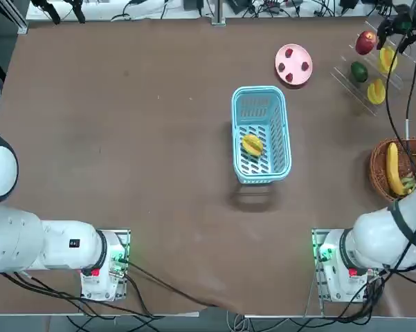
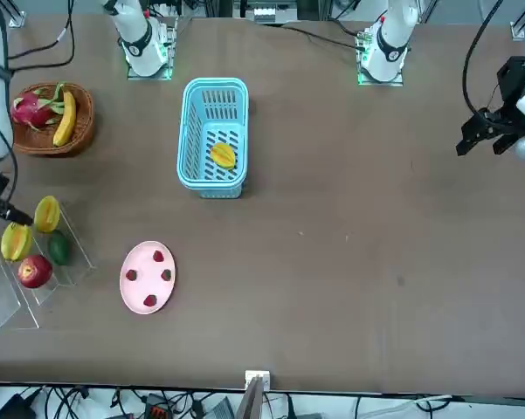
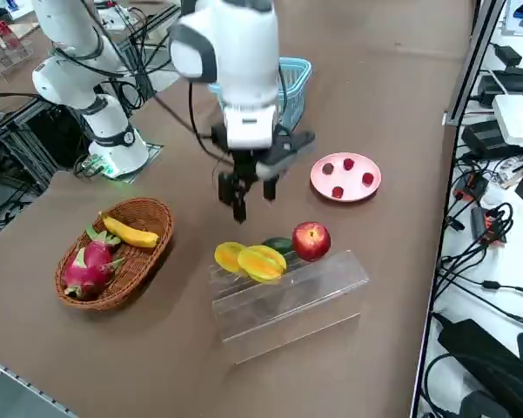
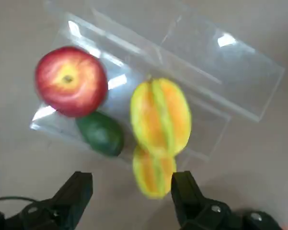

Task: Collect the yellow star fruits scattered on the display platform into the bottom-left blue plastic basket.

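Nearest the side camera stands the display platform [image 3: 287, 300], carrying two yellow star fruits [image 3: 261, 262] beside one red apple [image 3: 311, 240] and one green fruit [image 3: 279, 246]; one blue plastic basket [image 1: 261, 133] holds a third star fruit [image 1: 252, 145]; the right gripper [image 3: 253, 196] hangs above the platform's fruit, fingers spread and empty.

A clear, glossy acrylic display platform [image 4: 215, 72] catches bright glare beneath two waxy, ridged yellow star fruits [image 4: 160, 117] and a shiny red apple [image 4: 71, 80]. The right hand [image 4: 132, 194], hovering above with its matt black fingers [image 4: 187, 191] parted, looks like hard plastic. The slatted blue plastic basket [image 1: 284, 138] sits on a matt brown table [image 1: 124, 138]; nearby, a woven wicker basket [image 3: 148, 252].
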Controlling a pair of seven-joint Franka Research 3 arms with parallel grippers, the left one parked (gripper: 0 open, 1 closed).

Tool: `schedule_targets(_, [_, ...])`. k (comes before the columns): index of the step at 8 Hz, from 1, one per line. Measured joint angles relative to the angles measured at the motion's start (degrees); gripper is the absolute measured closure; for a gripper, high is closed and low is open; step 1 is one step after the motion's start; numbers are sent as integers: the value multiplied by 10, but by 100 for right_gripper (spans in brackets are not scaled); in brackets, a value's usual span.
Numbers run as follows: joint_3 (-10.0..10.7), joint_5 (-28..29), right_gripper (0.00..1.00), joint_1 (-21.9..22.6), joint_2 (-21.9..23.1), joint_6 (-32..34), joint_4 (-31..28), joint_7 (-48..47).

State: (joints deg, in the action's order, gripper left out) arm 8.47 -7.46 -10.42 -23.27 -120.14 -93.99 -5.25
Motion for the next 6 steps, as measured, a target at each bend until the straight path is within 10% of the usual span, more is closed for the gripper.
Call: schedule_targets(6, [-2, 40, 0, -44, -72, -27, 69, 74])
